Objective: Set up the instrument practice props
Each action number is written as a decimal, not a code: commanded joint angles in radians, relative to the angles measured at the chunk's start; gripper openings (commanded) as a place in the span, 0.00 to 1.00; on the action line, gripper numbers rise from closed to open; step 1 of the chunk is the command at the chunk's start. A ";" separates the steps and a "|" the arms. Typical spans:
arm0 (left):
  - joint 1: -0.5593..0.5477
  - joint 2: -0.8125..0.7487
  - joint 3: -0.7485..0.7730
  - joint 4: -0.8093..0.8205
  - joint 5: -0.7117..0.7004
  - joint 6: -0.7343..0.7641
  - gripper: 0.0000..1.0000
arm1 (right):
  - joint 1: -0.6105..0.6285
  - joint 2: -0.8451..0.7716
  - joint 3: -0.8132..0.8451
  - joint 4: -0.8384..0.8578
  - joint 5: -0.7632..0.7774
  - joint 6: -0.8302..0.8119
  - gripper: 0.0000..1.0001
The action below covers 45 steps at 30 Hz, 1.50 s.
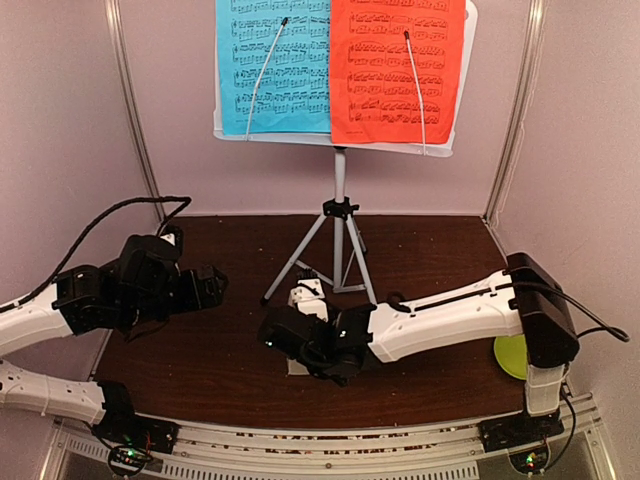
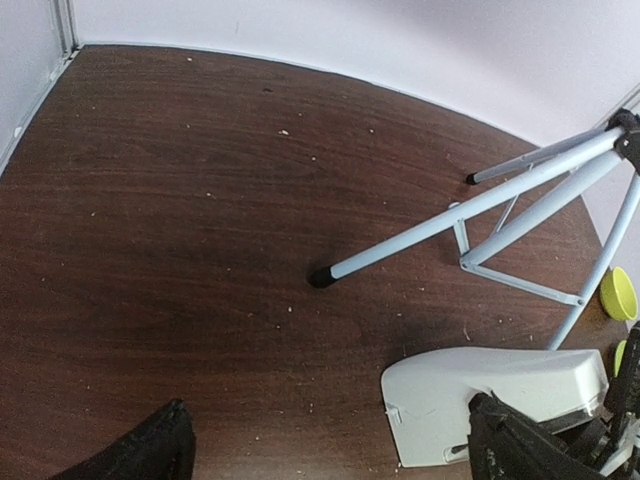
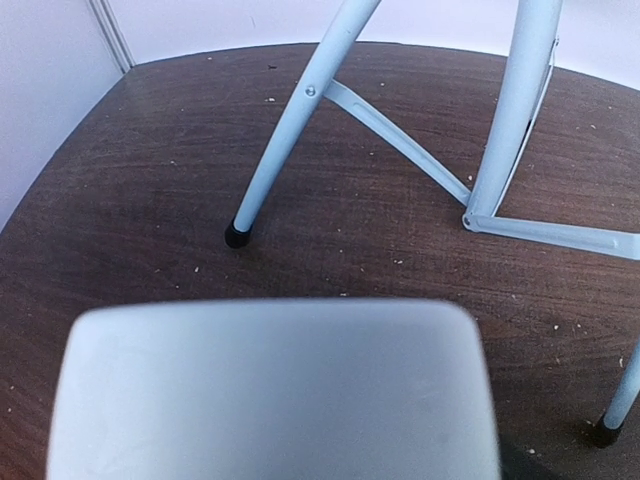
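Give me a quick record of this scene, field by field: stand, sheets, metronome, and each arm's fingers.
Stand: white perforated music-stand desk on grey folding tripod, upright, centre back.
Sheets: blue printed music sheet left, red printed music sheet right, both on the desk.
Metronome: small white pyramid metronome, blurred close under the right wrist camera.
Left gripper: fingers wide apart, empty.
Right gripper: at the metronome; grip hidden.
Other: lime-green round dish by the right arm's base.

A lab test booth: plain pale walls [image 1: 60,120] with metal corner posts [image 1: 130,110] enclose a dark wood worktop [image 1: 200,350].
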<state>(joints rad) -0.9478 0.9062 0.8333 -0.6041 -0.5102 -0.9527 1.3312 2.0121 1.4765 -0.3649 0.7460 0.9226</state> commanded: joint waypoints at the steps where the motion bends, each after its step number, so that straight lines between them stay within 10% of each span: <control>1: 0.007 -0.001 -0.022 0.085 0.076 0.098 0.98 | -0.013 -0.112 -0.108 0.155 -0.086 -0.088 0.60; 22: -0.018 -0.138 -0.301 0.558 0.493 0.442 0.86 | -0.176 -0.522 -0.469 0.682 -0.683 -0.431 0.27; 39: -0.233 -0.037 -0.326 0.605 0.298 0.638 0.73 | -0.268 -0.670 -0.584 0.733 -0.868 -0.373 0.00; 45: -0.340 -0.007 -0.376 0.772 0.231 0.729 0.91 | -0.262 -0.679 -0.606 0.715 -0.751 -0.236 0.00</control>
<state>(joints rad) -1.2472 0.8864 0.4690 -0.0151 -0.2150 -0.3080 1.0687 1.3785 0.8654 0.2501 -0.0895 0.5743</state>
